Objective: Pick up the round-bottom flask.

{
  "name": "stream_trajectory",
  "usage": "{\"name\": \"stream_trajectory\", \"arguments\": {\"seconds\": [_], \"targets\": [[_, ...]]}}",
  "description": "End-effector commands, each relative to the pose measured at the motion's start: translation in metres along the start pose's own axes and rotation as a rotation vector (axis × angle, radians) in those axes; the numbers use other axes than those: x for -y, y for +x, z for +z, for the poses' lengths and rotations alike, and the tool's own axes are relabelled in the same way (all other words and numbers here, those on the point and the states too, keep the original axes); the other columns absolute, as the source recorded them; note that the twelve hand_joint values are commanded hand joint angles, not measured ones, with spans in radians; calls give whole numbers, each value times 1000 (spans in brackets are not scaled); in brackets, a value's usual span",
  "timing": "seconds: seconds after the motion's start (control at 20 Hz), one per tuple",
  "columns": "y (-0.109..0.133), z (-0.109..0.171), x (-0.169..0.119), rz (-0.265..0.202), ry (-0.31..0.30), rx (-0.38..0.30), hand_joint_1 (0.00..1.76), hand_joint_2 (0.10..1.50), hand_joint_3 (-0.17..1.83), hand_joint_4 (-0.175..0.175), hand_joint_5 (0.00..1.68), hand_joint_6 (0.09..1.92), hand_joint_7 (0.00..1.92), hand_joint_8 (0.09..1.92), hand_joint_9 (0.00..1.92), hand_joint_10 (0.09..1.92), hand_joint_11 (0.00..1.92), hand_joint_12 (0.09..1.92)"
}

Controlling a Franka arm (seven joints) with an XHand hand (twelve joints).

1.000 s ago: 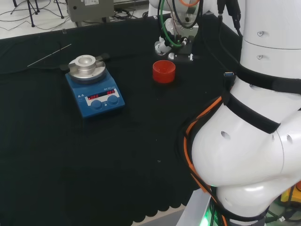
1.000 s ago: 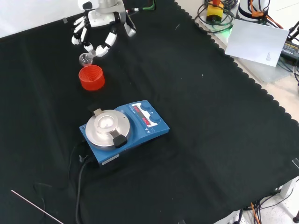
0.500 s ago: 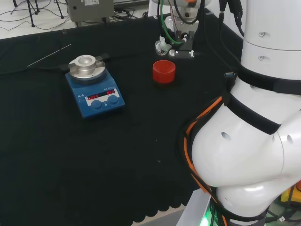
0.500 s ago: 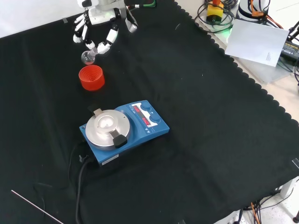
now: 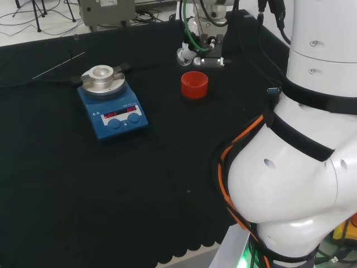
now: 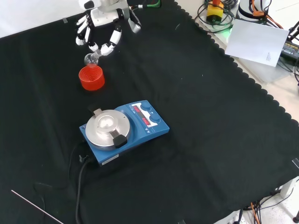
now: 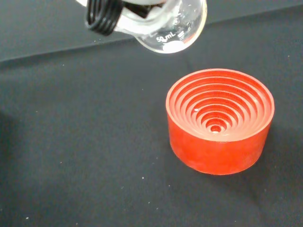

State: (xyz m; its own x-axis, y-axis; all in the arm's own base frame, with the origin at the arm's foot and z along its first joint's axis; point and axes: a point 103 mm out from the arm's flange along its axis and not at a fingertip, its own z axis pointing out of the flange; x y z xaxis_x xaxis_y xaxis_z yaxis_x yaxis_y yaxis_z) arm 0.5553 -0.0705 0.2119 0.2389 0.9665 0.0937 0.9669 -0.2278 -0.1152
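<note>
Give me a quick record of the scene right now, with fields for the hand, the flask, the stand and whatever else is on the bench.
hand: fingers curled round the flask, above the cloth
round-bottom flask: clear glass, lifted off its stand, tilted, looks empty
red ribbed stand: on the cloth, nothing on it, just below the flask
blue hotplate stirrer: mid-bench, round metal top, lit display
thin rod: lying on the cloth beyond the stirrer in the head view

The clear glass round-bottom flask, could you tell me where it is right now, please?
In the front view the clear glass round-bottom flask hangs at upper left, held in the black and white hand, just above the red ribbed ring stand and off the cloth.
</note>
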Motion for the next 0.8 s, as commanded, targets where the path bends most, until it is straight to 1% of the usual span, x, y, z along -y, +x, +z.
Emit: {"name": "stream_trajectory", "arguments": {"seconds": [0.05, 0.45, 0.8], "targets": [[10, -6, 3, -10, 24, 12, 1095, 737, 647, 130, 1113, 945, 505, 606, 655, 576, 327, 1295], [21, -13, 7, -26, 38, 22, 1094, 734, 653, 133, 1113, 948, 505, 606, 652, 575, 323, 1295], [37, -19, 10, -51, 54, 16, 1093, 732, 658, 138, 1113, 949, 504, 605, 648, 574, 316, 1294]]}}
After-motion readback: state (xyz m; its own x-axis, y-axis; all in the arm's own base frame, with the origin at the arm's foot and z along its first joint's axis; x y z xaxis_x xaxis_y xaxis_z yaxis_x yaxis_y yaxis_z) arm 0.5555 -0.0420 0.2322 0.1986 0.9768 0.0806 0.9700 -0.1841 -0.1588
